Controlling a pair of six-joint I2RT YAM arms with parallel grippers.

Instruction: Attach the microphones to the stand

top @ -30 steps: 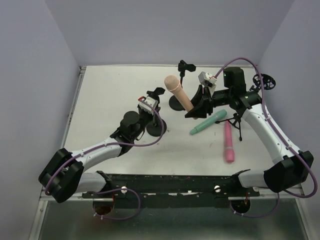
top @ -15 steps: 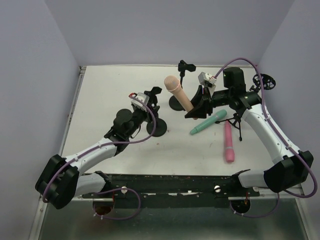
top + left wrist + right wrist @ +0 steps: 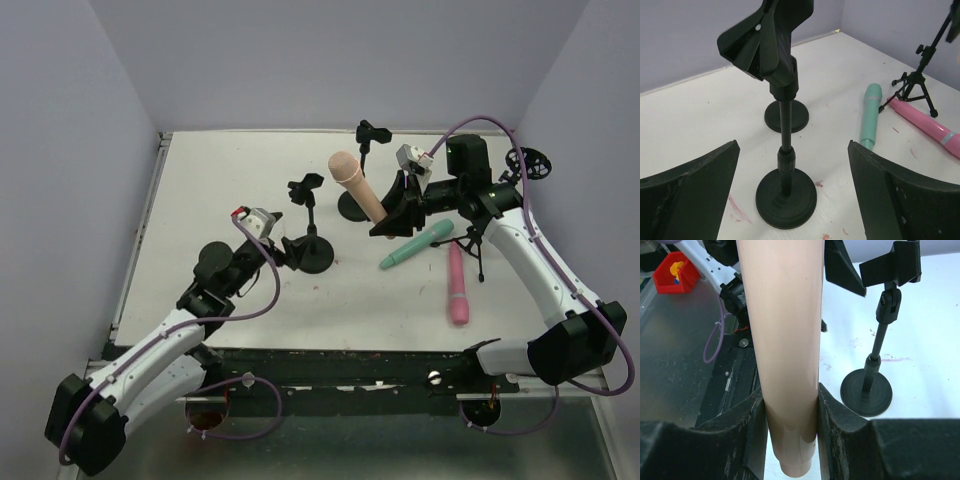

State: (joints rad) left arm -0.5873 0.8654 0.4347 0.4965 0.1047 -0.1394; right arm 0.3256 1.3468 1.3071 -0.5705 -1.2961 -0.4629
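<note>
My right gripper [image 3: 388, 218] is shut on the lower body of the peach-tan microphone [image 3: 355, 185], which points up and to the left; in the right wrist view its shaft [image 3: 787, 340] fills the gap between the pads [image 3: 840, 430]. The mint-teal microphone [image 3: 415, 245] and the pink microphone [image 3: 457, 285] lie on the table. A black stand [image 3: 310, 250] with a round base and an empty clip [image 3: 305, 188] stands upright. My left gripper [image 3: 283, 248] is open just left of that stand, and its pole [image 3: 785, 150] rises between the wide-apart fingers [image 3: 695, 185] without touching them.
A second round-base stand [image 3: 352, 207] with its clip [image 3: 372, 133] stands behind the peach microphone. A small tripod stand [image 3: 478, 245] is beside the pink microphone. Another black fitting [image 3: 530, 163] sits at the far right. A red bin [image 3: 672, 272] is off the table.
My left gripper has opened, let go of the near stand and drawn back toward the near left. The stand stays upright. The right arm and its microphone have not moved.
</note>
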